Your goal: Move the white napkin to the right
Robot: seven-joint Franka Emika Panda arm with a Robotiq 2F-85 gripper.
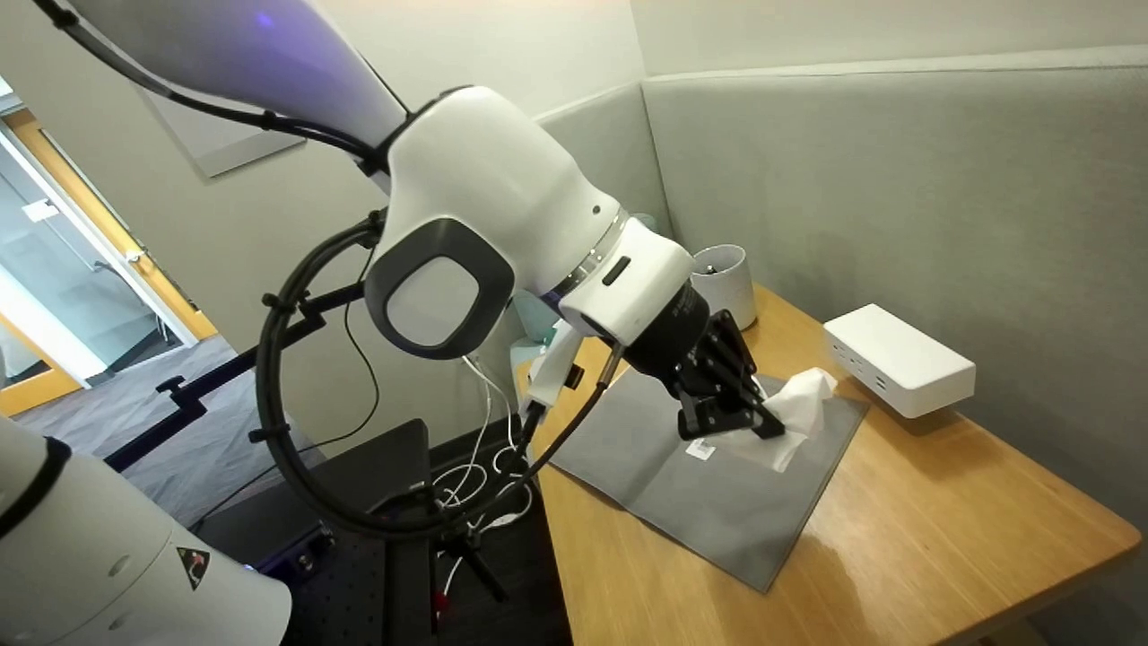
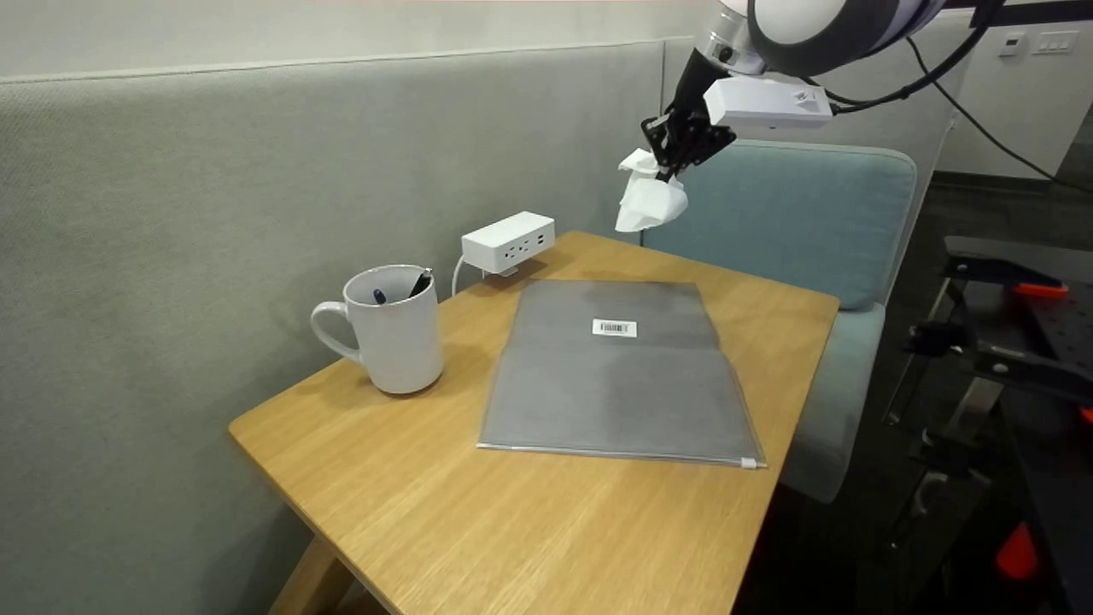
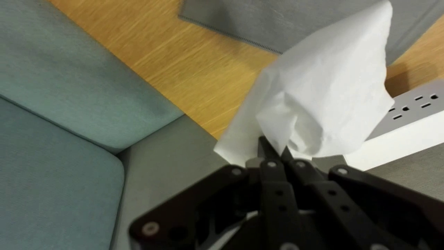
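Observation:
The white napkin (image 1: pixel 804 404) is thin, soft and crumpled. It hangs in the air from my gripper (image 1: pixel 769 423), whose black fingertips are shut on it. In an exterior view the napkin (image 2: pixel 651 205) hangs higher than the tabletop, near the far end of the table, with the gripper (image 2: pixel 666 174) just above it. In the wrist view the napkin (image 3: pixel 326 80) spreads out past the gripper (image 3: pixel 275 148), with a fold pinched between the fingertips. It covers part of the grey mat (image 3: pixel 295 17) and of the white box (image 3: pixel 399 135) there.
The grey mat (image 2: pixel 623 397) with a small white label lies on the wooden table (image 2: pixel 461 512). The white box (image 2: pixel 511 243) with outlets sits at the table's edge by the padded wall. A white mug (image 2: pixel 397 333) with pens stands near that wall. A teal seat (image 2: pixel 794 213) is beyond the table.

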